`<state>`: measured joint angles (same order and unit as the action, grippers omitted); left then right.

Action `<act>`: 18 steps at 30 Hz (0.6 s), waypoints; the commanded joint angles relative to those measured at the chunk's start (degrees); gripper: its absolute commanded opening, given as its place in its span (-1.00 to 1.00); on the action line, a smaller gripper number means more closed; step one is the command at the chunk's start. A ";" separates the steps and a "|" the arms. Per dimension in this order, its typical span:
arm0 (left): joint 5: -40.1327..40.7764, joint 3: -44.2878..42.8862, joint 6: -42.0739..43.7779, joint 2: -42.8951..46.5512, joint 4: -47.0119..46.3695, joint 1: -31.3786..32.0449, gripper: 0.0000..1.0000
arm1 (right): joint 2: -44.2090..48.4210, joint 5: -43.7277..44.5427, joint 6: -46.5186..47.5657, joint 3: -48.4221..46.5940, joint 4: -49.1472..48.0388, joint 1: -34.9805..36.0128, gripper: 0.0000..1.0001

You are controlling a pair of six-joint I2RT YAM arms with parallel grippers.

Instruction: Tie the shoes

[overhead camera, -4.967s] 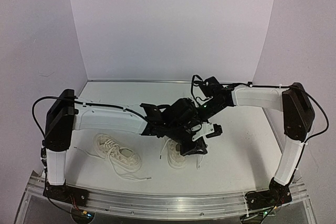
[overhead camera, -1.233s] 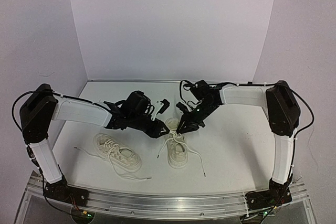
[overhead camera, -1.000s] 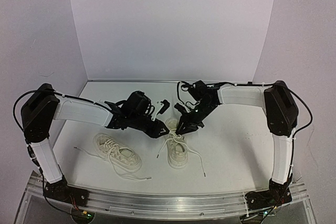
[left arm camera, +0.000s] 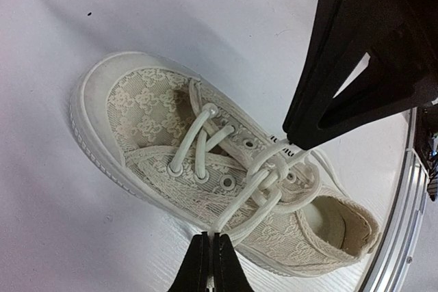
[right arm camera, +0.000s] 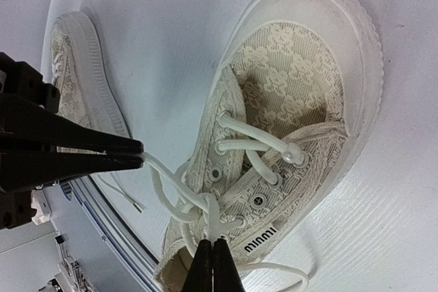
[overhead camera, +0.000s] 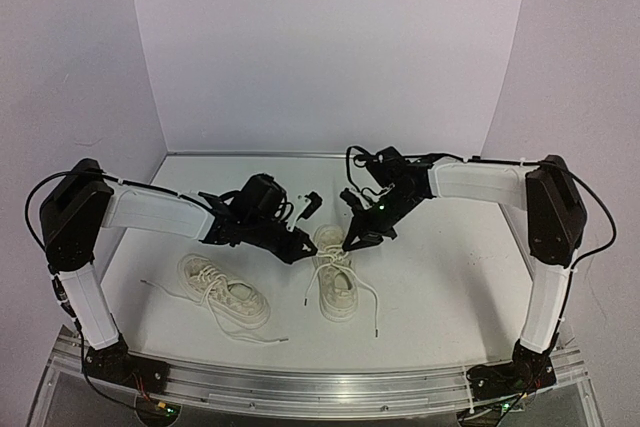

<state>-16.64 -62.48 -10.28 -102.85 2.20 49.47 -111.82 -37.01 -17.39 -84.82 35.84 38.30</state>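
Observation:
The middle shoe [overhead camera: 337, 285] lies on the white table with its heel toward me. My left gripper [overhead camera: 304, 251] is shut on a lace strand at the shoe's left side. My right gripper [overhead camera: 352, 240] is shut on another strand at its right side. In the left wrist view the gripper [left arm camera: 209, 239] pinches a lace [left arm camera: 241, 211] running from a crossed knot [left arm camera: 274, 171] over the shoe [left arm camera: 147, 111]. In the right wrist view the gripper [right arm camera: 212, 243] pinches a strand just below the knot [right arm camera: 204, 200] on the shoe [right arm camera: 294, 94]. The second shoe [overhead camera: 226, 292] lies untied at the left.
Loose lace ends [overhead camera: 375, 307] trail from the middle shoe toward the front edge, and thin laces [overhead camera: 160, 289] spread around the left shoe. The metal rail [overhead camera: 320, 387] runs along the near edge. White walls [overhead camera: 330, 47] close the back and sides.
Five seconds ago both arms were crossed low over the middle shoe; now they are apart, each holding a strand. In the last second the right arm shifted slightly right and the free lace ends moved.

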 commanded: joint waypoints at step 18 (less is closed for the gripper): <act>4.29 -1.59 37.01 13.89 6.29 2.64 -0.14 | 3.90 -2.54 -5.95 5.27 -7.50 0.19 -1.00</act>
<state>-12.08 -60.68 12.18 -88.14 3.53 50.18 -110.83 -38.85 -22.01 -80.50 30.09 38.28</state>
